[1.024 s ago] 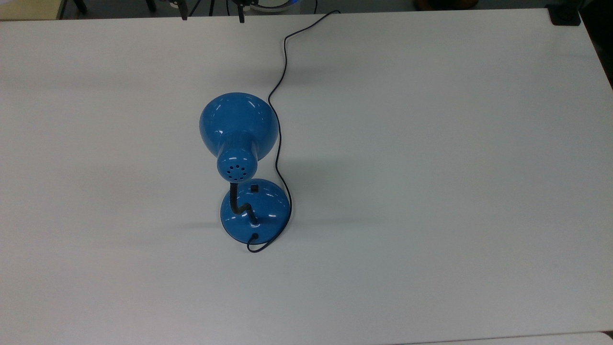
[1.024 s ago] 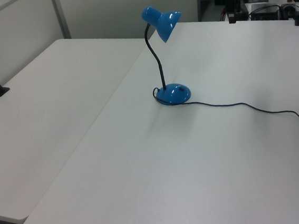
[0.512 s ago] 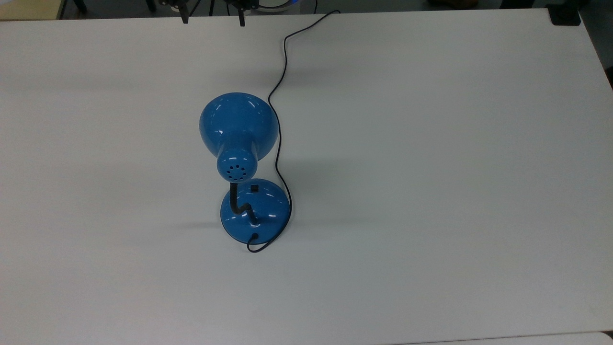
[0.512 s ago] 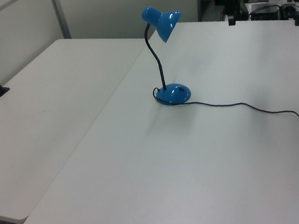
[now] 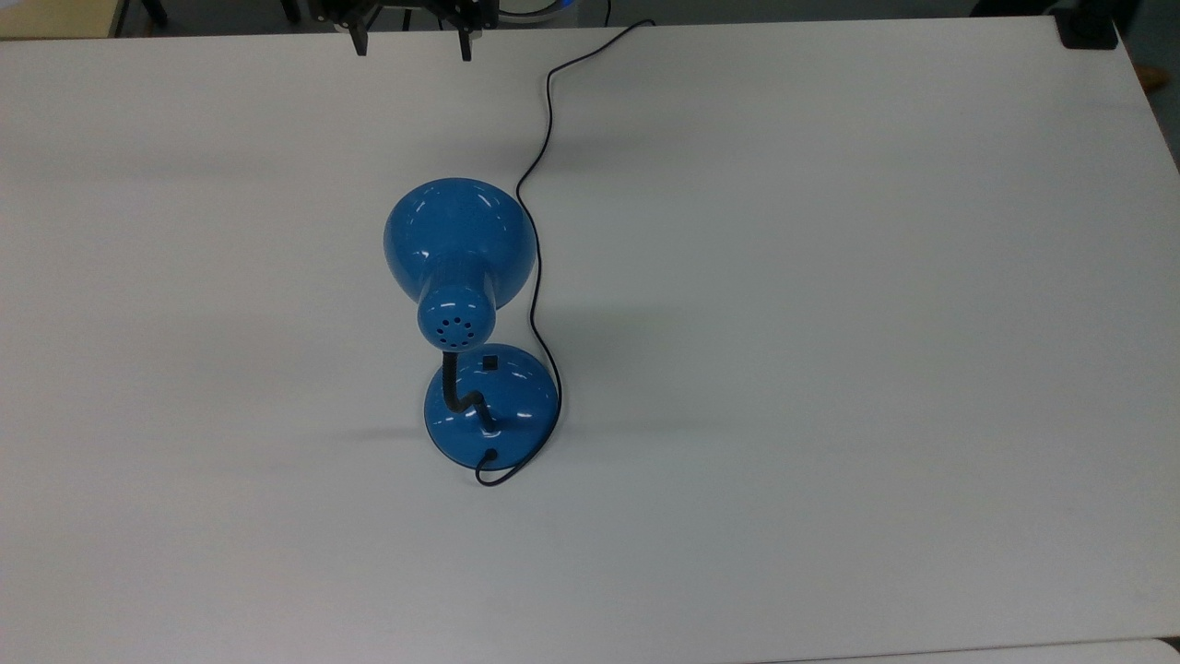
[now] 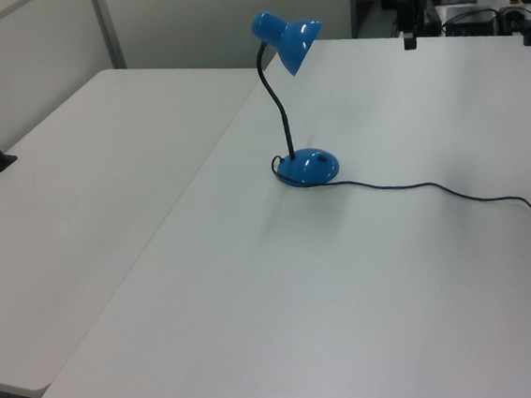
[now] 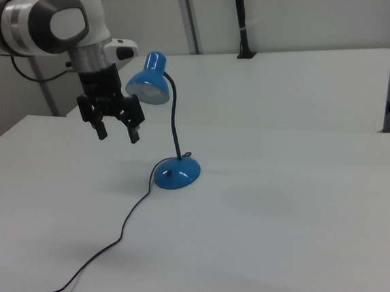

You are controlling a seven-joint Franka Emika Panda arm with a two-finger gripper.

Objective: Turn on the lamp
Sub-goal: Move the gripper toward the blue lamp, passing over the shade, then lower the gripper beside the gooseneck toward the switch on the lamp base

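The blue lamp stands upright mid-table, unlit. Its bell shade hangs over the table beyond the domed base, joined by a black bendy neck. A small black switch sits on the base's top, on the shade side. The thin black cord runs from the base to the far edge. My gripper hovers open at the top view's upper edge, well away from the lamp. In the right view the gripper hangs left of the shade and above the cord, holding nothing.
The lamp's white table adjoins a second white table in the left view. A black clamped post stands at the back in the right view; a black clamp sits at the top view's upper right corner.
The gripper has come a little further over the table's far edge, toward the lamp, and slightly lower. The lamp and cord have not moved.
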